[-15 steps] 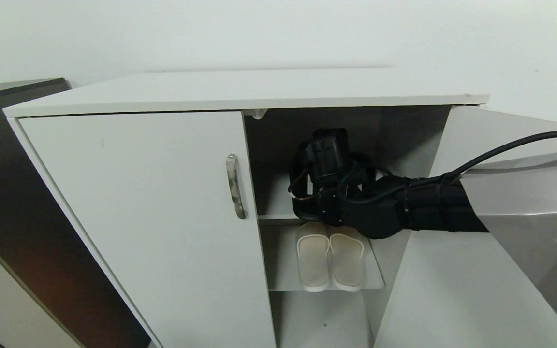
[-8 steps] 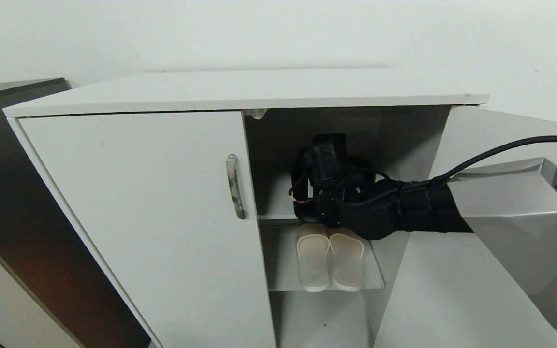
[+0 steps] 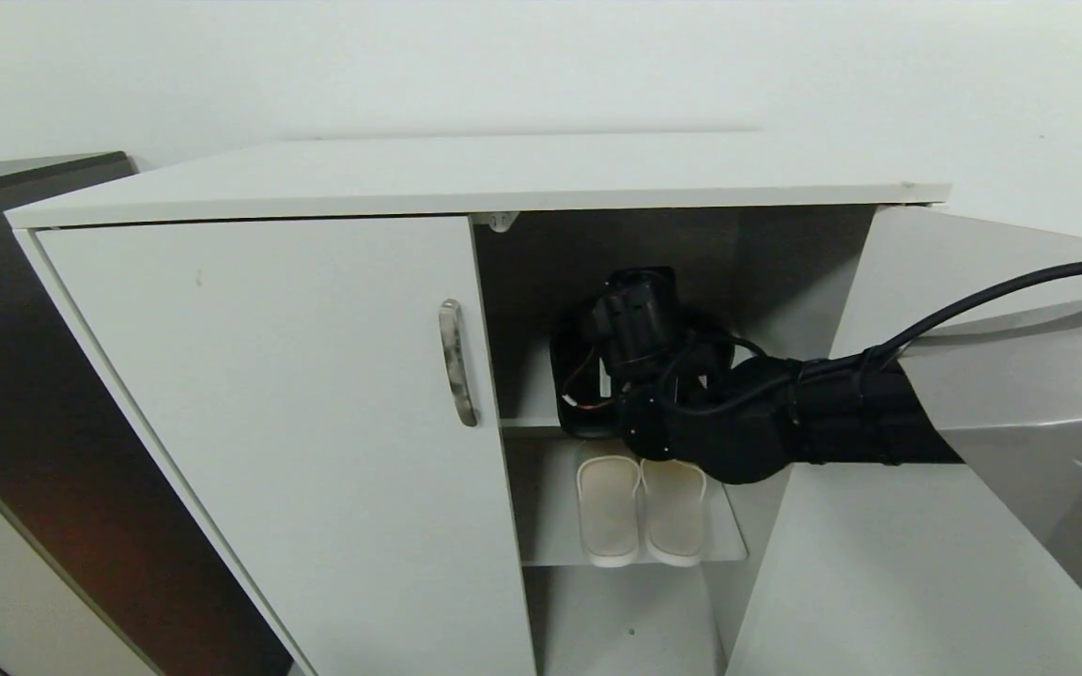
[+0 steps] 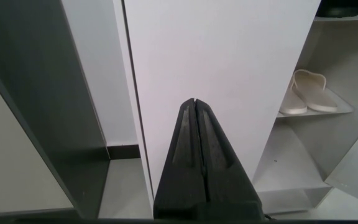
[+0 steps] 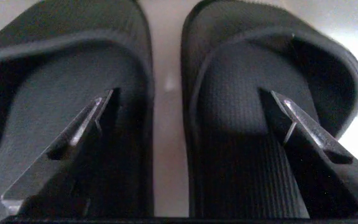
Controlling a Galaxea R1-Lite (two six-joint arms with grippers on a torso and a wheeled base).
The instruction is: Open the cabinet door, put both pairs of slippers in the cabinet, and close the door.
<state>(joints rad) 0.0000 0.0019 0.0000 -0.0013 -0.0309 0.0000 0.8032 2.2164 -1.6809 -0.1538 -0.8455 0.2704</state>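
The white cabinet (image 3: 466, 174) stands with its right door (image 3: 879, 563) swung open and its left door (image 3: 269, 422) closed. A pair of white slippers (image 3: 641, 507) lies side by side on the middle shelf. A pair of black slippers (image 3: 574, 394) rests on the upper shelf. My right arm reaches into that compartment. My right gripper (image 5: 189, 96) is open, one finger over each black slipper (image 5: 61, 74). My left gripper (image 4: 194, 102) is shut on nothing, low in front of the closed left door, with the white slippers (image 4: 312, 92) off to one side.
A metal handle (image 3: 455, 361) sits on the left door's inner edge. A dark cabinet (image 3: 24, 376) stands to the left of the white one. The bottom compartment (image 3: 626, 620) lies below the white slippers. A plain wall is behind.
My right arm's wrist has sunk slightly inside the upper compartment, and more of the black slippers shows to its left. The white slippers and doors have not moved.
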